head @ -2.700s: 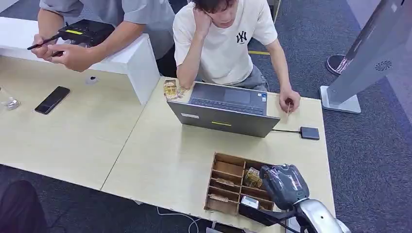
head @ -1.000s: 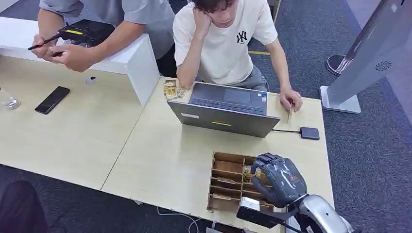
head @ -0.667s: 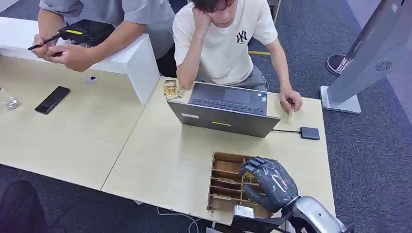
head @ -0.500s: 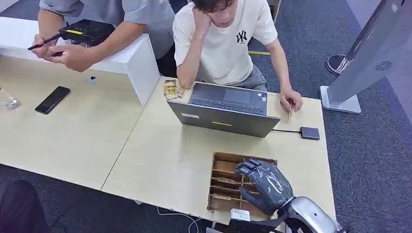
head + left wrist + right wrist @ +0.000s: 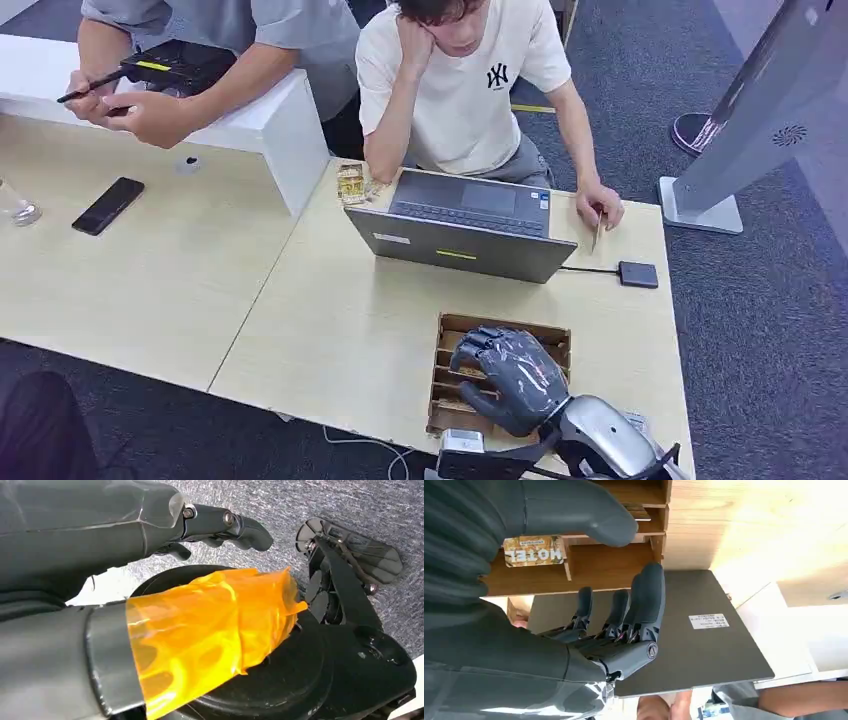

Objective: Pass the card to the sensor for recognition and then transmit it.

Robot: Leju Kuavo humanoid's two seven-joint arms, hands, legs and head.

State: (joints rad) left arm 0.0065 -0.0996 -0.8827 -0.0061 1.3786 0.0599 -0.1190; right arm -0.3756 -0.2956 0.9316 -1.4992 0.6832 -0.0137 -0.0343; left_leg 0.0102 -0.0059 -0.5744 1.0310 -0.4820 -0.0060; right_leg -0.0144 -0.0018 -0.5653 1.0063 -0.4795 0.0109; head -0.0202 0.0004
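Centrally, a light wooden table (image 5: pixel 330 330) is shown, on which an open grey laptop (image 5: pixel 460 235) is set in front of a seated person in a white T-shirt (image 5: pixel 455 80); a second person in a grey shirt (image 5: pixel 240 30) is seen at the far left holding a black device (image 5: pixel 175 62). A grey upright kiosk (image 5: pixel 770 110) is placed on the carpet to the right. Near the table's front edge a wooden divided tray (image 5: pixel 452 345) is laid, and the right hand (image 5: pixel 510 375) is held just above it, fingers spread apart and nothing gripped; the same spread fingers (image 5: pixel 644 605) are seen in the right wrist view. A card printed "MOTEL" (image 5: pixel 534 555) is lodged in one tray compartment, just beside the thumb and not visibly touched by it. The left hand (image 5: pixel 150 525) is seen over grey carpet with fingers extended and nothing held, orange film (image 5: pixel 210 630) being wrapped around its thumb. A black phone (image 5: pixel 108 205) is laid on the adjoining table, and a small black sensor (image 5: pixel 638 274) is cabled beside the laptop.
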